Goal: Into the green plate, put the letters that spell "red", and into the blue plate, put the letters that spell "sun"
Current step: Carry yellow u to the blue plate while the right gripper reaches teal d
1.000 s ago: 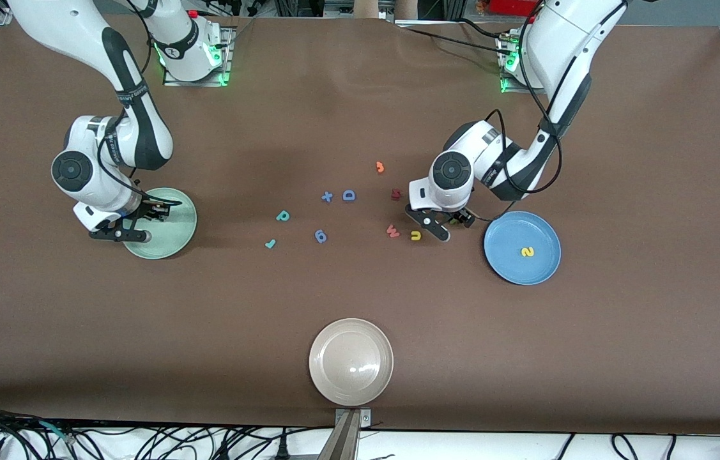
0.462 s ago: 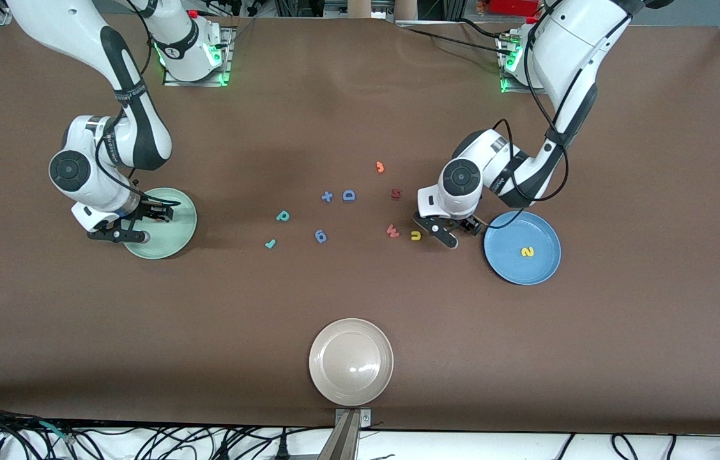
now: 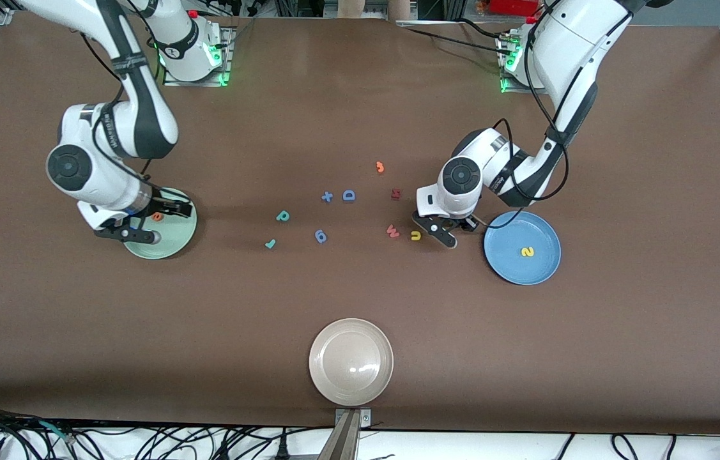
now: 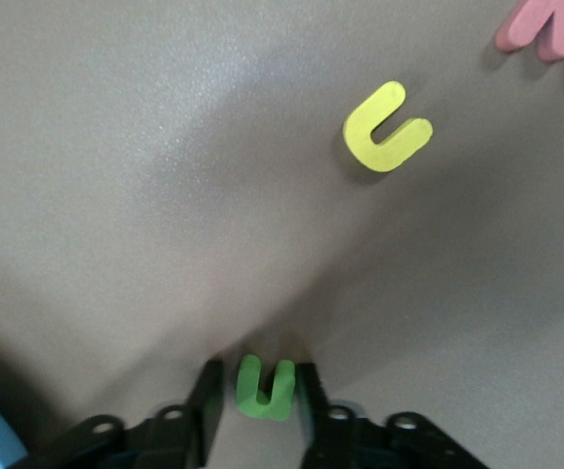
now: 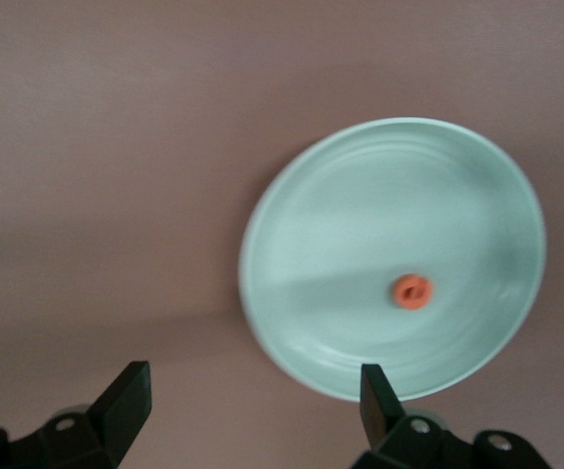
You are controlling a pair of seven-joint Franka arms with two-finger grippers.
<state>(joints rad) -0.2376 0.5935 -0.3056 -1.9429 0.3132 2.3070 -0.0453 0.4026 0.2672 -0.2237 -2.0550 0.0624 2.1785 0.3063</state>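
Left wrist view has the left gripper (image 4: 259,391) down at the table, its fingers closing on the olive-green "n" (image 4: 265,388), presumably to carry it to the blue plate (image 3: 506,268) just beside, where the yellow "s" (image 3: 527,252) already lies. The yellow "u" (image 4: 386,129) waits nearby on the brown table (image 3: 360,300), next to the red "W" (image 3: 392,230). Over the green plate (image 5: 477,186) hangs the right gripper (image 5: 252,405), fingers spread wide, with the orange "e" (image 5: 412,291) lying in the plate. The teal "d" (image 3: 282,216) and teal "r" (image 3: 270,243) lie mid-table, well apart from either plate.
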